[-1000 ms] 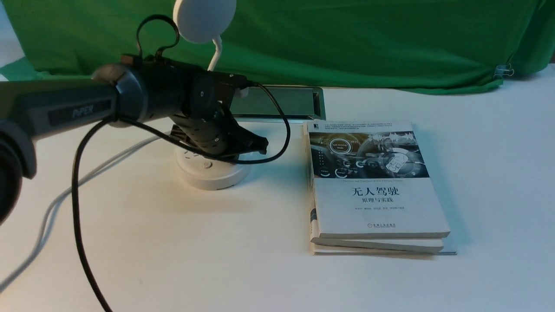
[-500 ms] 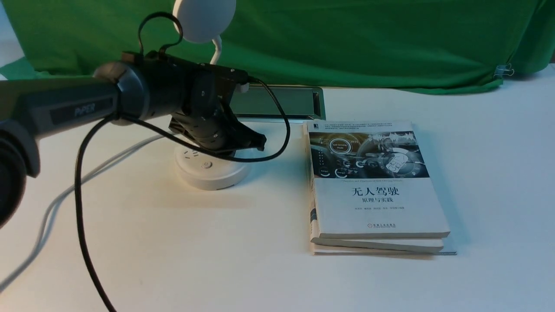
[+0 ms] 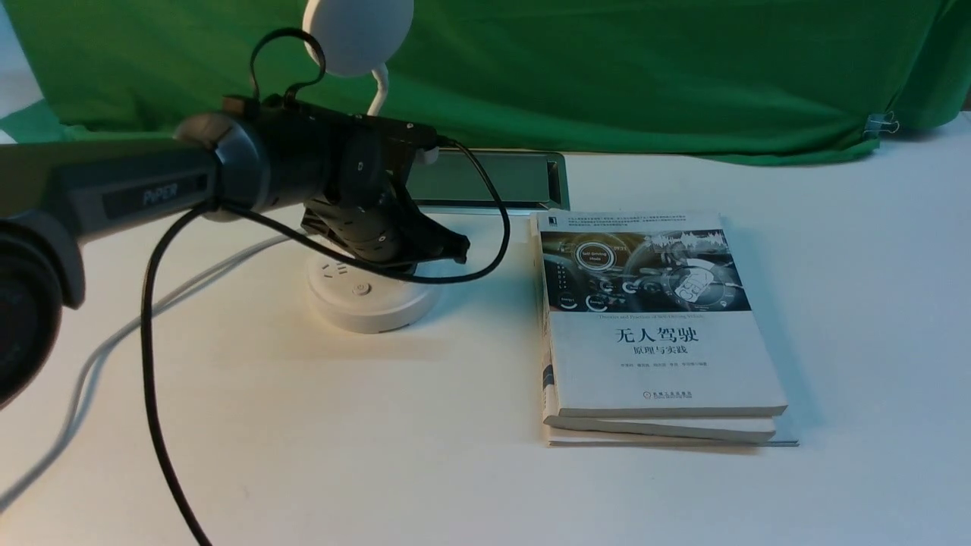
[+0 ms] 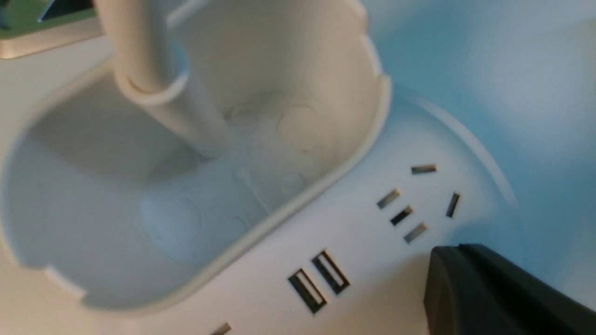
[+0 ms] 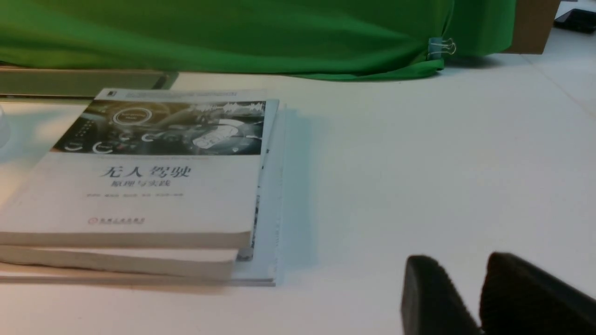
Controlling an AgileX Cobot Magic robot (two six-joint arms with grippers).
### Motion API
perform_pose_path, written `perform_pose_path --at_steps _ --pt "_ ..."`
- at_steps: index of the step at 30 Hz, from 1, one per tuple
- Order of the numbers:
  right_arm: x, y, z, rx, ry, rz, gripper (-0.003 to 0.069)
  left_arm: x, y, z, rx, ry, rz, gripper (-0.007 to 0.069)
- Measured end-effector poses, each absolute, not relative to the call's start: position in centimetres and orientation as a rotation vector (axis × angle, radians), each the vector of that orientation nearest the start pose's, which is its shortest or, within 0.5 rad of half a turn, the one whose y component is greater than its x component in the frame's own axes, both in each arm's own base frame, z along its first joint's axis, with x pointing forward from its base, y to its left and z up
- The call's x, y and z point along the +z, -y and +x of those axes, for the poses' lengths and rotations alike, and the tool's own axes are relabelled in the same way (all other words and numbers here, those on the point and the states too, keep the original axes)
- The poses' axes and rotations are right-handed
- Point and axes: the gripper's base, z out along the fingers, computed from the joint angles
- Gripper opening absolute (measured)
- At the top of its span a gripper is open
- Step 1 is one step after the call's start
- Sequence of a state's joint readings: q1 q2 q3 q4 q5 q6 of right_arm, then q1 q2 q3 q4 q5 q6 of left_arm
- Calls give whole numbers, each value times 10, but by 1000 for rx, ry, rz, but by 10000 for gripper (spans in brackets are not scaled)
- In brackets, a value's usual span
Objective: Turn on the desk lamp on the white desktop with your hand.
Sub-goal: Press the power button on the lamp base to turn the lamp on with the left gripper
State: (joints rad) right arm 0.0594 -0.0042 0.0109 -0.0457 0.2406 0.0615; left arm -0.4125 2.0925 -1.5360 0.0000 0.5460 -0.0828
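Shifting slightly, the left hand (image 3: 454, 248) now hangs just above the base of the desk lamp (image 3: 369, 307), about as high as 1 second ago. The lamp stands on the white counter (image 3: 303, 425) and its disc head (image 3: 356, 34) looks no brighter, so the press probably has not worked. A button (image 3: 361, 289) on the base's front shows uncovered. This hand's fingers are shut. The right hand (image 5: 482, 293), well right of the lamp, holds nothing, with its fingers partly open.

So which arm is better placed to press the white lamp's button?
Left: its black gripper hovers over the white round-based desk lamp, beside its button. The right gripper sits past the stacked books.
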Motion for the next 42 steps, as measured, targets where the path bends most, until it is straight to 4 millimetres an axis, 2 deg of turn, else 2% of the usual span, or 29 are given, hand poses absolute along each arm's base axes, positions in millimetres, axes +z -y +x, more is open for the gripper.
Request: perform_pose_path --at_steps 8,20,24,28,31,33,35,37,38,39,40,42 --pt "188 -2 55 47 -1731 -29 239 192 181 413 -184 -2553 425 0" --pt "188 -2 55 47 -1731 -29 239 175 180 410 -184 -2600 422 0" --pt "188 -2 55 47 -1731 -29 239 174 180 410 -184 -2601 423 0" --pt "188 -2 55 47 -1731 -29 239 182 180 407 -196 -2592 415 0" --pt "188 -2 55 47 -1731 -29 239 200 179 398 -248 -2611 382 0" --pt "188 -2 55 47 -1731 -29 239 225 179 386 -335 -2620 380 0" --pt "188 -2 55 47 -1731 -29 239 234 181 378 -396 -2632 393 0" --pt "188 -2 55 47 -1731 -29 239 240 183 354 -547 -2684 461 0" --pt "188 -2 55 47 -1731 -29 239 240 184 351 -576 -2689 475 0" --pt "188 -2 55 47 -1731 -29 239 240 183 329 -696 -2710 535 0" --pt "188 -2 55 47 -1731 -29 239 241 183 324 -726 -2709 548 0" --pt "188 -2 55 47 -1731 -29 239 251 179 292 -872 -2662 633 0"
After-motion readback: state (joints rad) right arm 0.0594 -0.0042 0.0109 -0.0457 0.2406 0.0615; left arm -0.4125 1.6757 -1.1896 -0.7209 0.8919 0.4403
